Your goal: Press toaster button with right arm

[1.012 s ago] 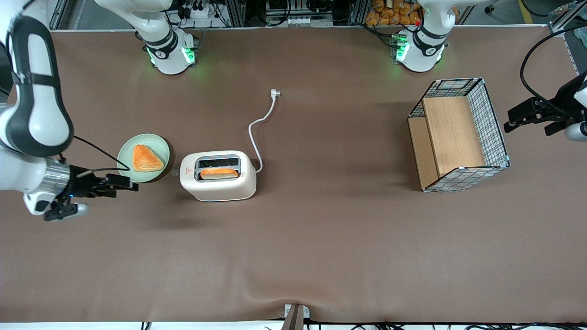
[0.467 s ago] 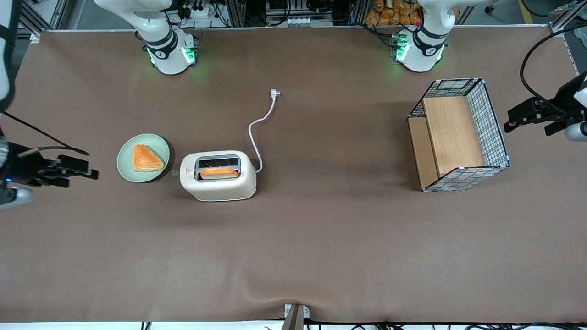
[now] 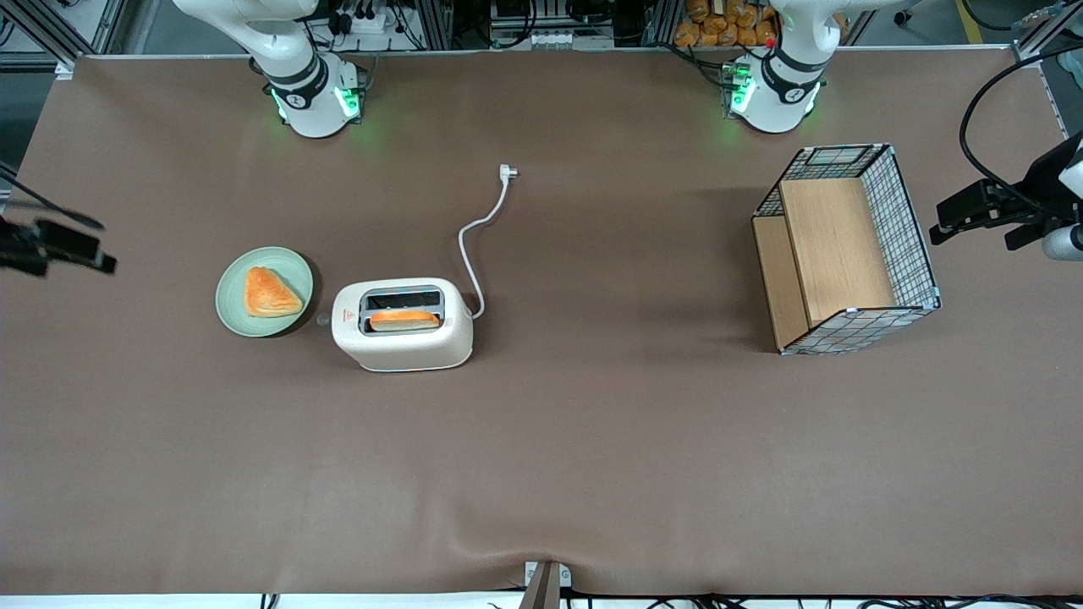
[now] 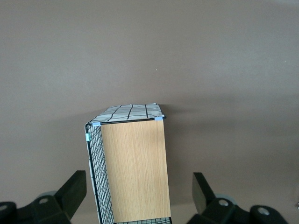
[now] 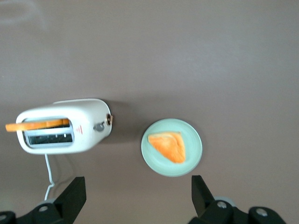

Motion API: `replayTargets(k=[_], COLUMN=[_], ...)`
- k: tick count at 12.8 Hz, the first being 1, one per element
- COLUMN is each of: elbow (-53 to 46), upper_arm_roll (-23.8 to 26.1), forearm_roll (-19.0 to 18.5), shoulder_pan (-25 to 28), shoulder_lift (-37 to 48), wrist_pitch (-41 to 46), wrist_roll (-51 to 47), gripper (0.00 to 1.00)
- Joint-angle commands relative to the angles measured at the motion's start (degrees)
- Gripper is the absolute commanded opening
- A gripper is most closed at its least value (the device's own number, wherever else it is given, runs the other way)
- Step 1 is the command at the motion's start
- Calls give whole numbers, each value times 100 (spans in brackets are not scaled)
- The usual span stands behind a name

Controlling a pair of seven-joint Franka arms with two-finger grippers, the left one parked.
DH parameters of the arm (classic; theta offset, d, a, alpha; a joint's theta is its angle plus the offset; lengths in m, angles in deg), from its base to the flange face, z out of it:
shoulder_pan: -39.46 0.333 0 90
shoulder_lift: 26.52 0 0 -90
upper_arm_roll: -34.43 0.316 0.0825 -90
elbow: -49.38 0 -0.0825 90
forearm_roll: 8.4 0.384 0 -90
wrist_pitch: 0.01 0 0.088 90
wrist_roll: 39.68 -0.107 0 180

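Note:
The white toaster stands on the brown table with a slice of toast in the slot nearer the front camera. Its small grey button sticks out of the narrow end by the red triangle mark, facing the plate. The right arm's gripper hangs at the working arm's end of the table, well away from the toaster and plate. In the right wrist view the gripper is open and empty, high above the table, with the toaster, the button and the plate below it.
A green plate with a pastry sits beside the toaster's button end; the plate also shows in the right wrist view. The white cord runs away from the front camera. A wire basket with wooden boards stands toward the parked arm's end.
The right arm has pulled back from beside the plate toward its own end of the table. Only the gripper tip remains in the front view. The toaster and plate have not moved.

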Motion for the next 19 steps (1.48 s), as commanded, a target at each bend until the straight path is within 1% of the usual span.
replayTargets(k=[1,3,4,7,9,15,19], elbow=[845,1198,1200,1121,1129,1068,1007], upper_arm_roll=[61,69,96,183,298,307,316], forearm_roll=[-189,-259,-416,-689,-708,-647,-681], shoulder_pan=[-43,-43,-43,-34,-43,-43,-25], shoulder_lift=[797,1124,1142,1098,1133,1072,1020], wrist_pitch=[-47,-47,-30,-47,14,-12,-30], wrist_roll=[-138,-277,-287,-252,-295,-226,-217], gripper=[100,100,100,100,100,100,100])
